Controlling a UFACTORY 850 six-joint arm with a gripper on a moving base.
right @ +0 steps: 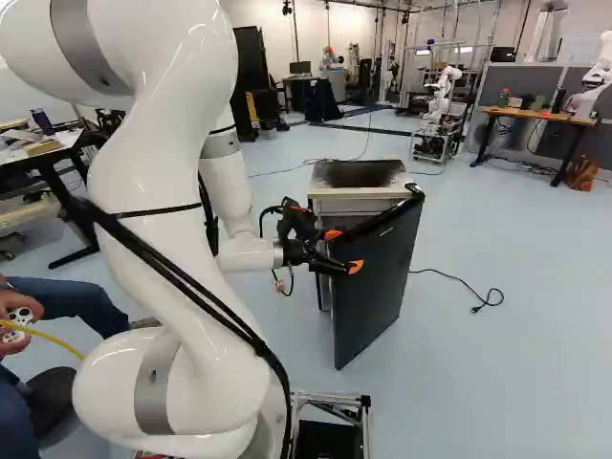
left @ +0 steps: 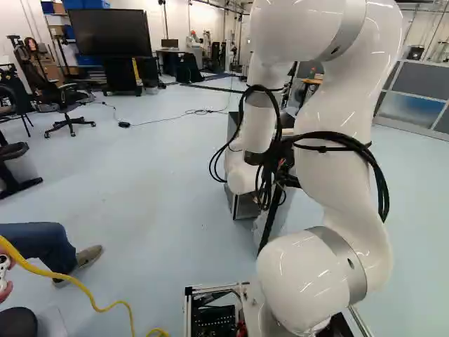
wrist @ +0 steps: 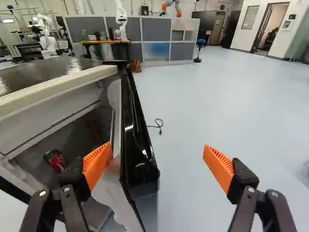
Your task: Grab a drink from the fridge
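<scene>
Pale blue floor [wrist: 193, 106] surrounds the small, pale-bodied fridge [wrist: 48, 113]. Gripper [wrist: 158, 146]: fingers spread, glossy black door [wrist: 137, 140] between them. Red metal drink can [wrist: 56, 160]: inside fridge, beyond the inner finger. Likely smooth, slippery, dentable; moderate weight if full. Grip mid-body, gently.

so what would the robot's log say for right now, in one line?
door: open | fingers: open, either side of door | red can: in fridge, not grabbed

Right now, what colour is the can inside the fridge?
Red; the can shows best in the wrist view.
</scene>
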